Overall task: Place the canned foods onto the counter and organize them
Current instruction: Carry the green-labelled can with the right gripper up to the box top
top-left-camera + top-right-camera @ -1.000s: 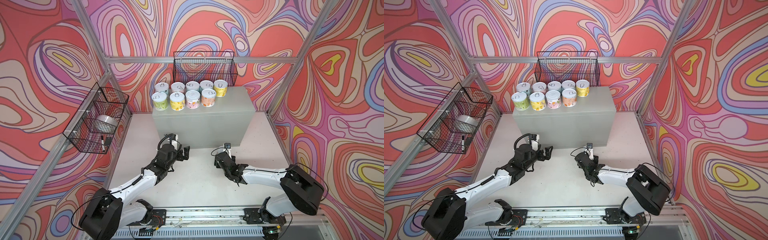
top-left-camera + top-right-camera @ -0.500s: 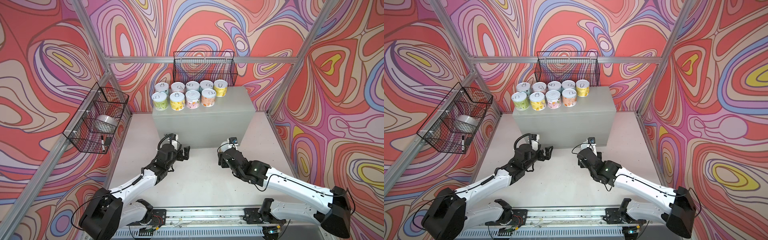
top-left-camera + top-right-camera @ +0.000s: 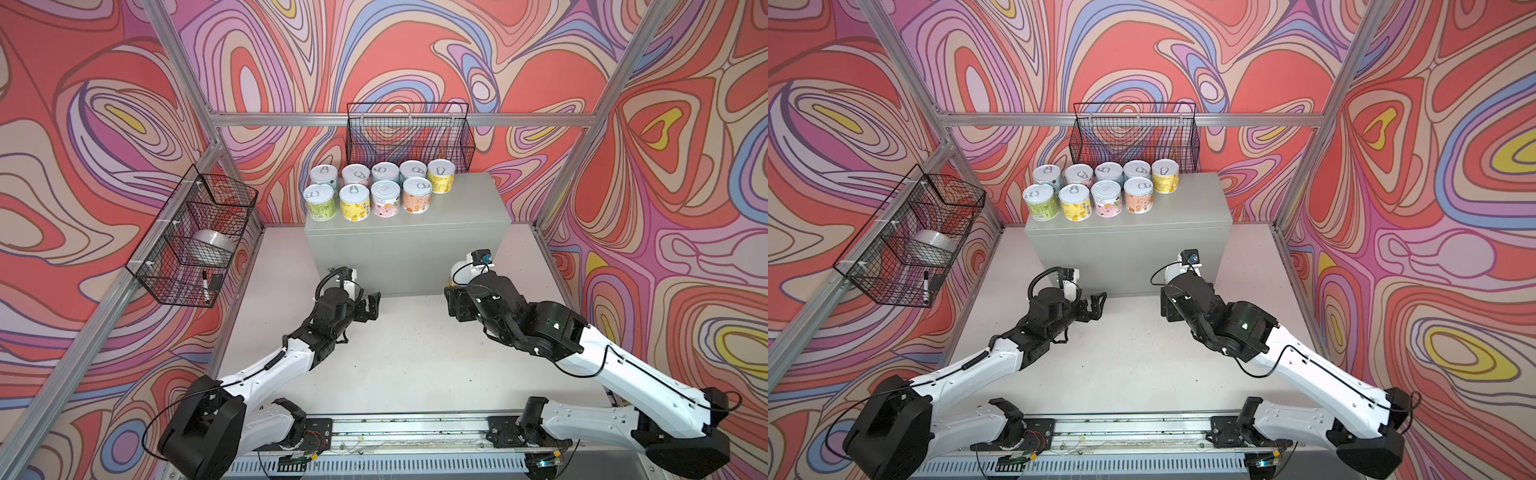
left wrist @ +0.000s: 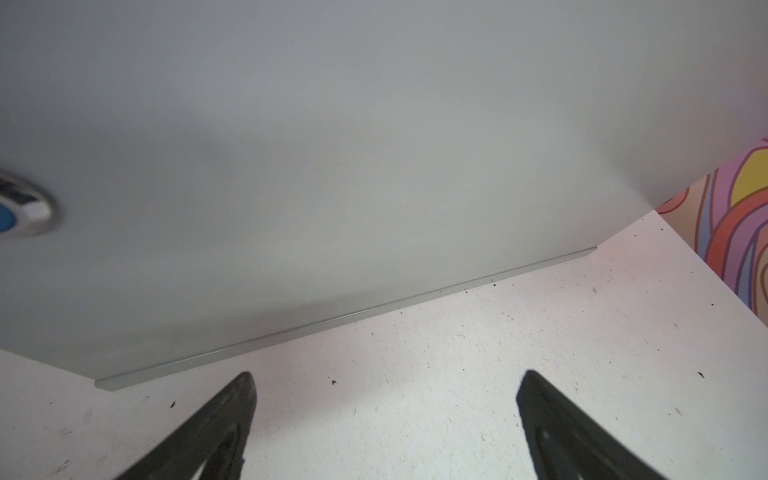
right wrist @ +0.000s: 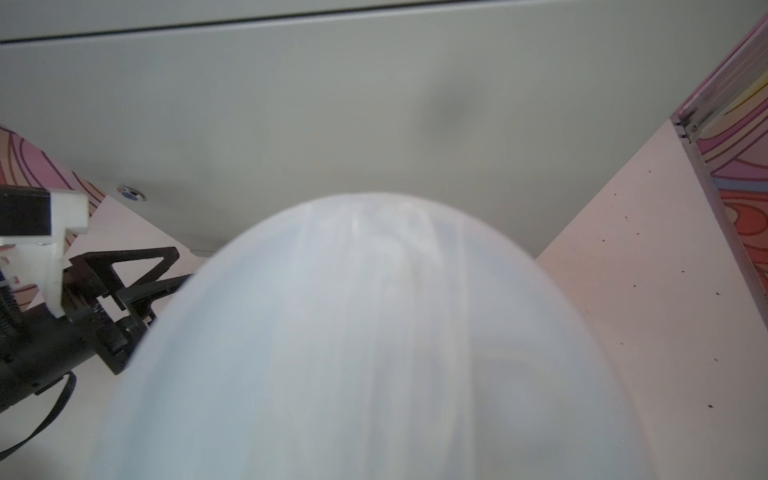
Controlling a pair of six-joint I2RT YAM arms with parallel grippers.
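Observation:
Several canned foods (image 3: 355, 202) (image 3: 1075, 202) stand upright in two rows on the left part of the pale grey counter (image 3: 469, 208) (image 3: 1196, 203). My right gripper (image 3: 454, 293) (image 3: 1168, 305) is shut on one more pale can (image 3: 458, 269) (image 3: 1169, 272) in front of the counter's right end, above the floor. That can (image 5: 374, 332) fills the right wrist view as a blur and hides the fingers. My left gripper (image 3: 371, 305) (image 3: 1096, 307) (image 4: 384, 415) hangs open and empty near the floor, before the counter's front (image 4: 332, 166).
An empty black wire basket (image 3: 409, 137) hangs on the back wall just behind the cans. A second wire basket (image 3: 195, 237) on the left wall holds a tape roll and a marker. The counter's lock (image 4: 20, 212) is on its front. Aluminium posts frame the corners.
The right arm has stretched out and lifted, carrying its can up and a little right along the counter's front. The left arm has stayed still.

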